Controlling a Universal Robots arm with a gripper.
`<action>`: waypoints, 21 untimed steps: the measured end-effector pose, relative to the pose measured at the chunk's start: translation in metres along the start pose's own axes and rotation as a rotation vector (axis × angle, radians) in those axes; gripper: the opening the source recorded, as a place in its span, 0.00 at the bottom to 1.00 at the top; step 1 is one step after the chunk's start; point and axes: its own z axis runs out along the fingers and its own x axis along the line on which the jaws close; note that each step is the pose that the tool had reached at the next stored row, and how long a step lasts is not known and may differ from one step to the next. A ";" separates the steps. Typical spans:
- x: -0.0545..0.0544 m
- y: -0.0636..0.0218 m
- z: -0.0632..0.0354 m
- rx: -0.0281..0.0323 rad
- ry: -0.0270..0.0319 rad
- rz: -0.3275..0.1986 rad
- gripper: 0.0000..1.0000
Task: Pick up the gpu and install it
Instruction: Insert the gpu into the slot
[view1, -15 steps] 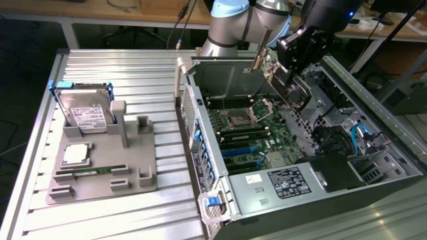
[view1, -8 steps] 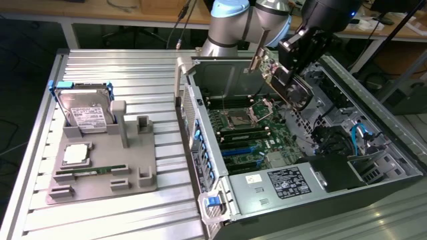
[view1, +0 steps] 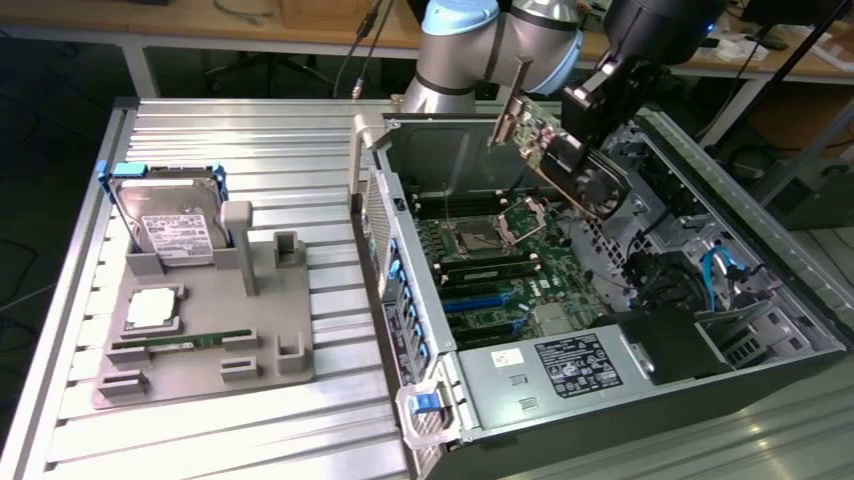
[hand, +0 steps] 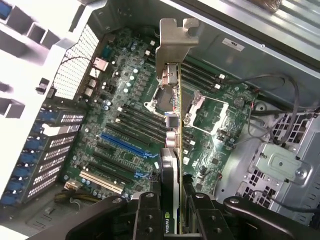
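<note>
Ribbed metal table, open computer case — fingers clamp the gpu above the motherboard — its green logo readable.

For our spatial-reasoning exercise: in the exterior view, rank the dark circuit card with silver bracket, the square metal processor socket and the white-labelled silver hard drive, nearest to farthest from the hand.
1. Dark circuit card: gripped in the hand.
2. Processor socket: inside the case, below.
3. Silver hard drive: outside, exterior view's left.

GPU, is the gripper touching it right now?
Touching. The wrist view shows the gripper clamped on both faces of the gpu, above the motherboard.
</note>
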 end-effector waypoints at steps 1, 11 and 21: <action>0.000 -0.0002 0.0000 -0.0009 0.0014 -0.034 0.27; -0.002 -0.0008 0.0001 -0.0041 0.0063 -0.151 0.27; -0.003 -0.0015 0.0003 -0.0075 0.0115 -0.277 0.27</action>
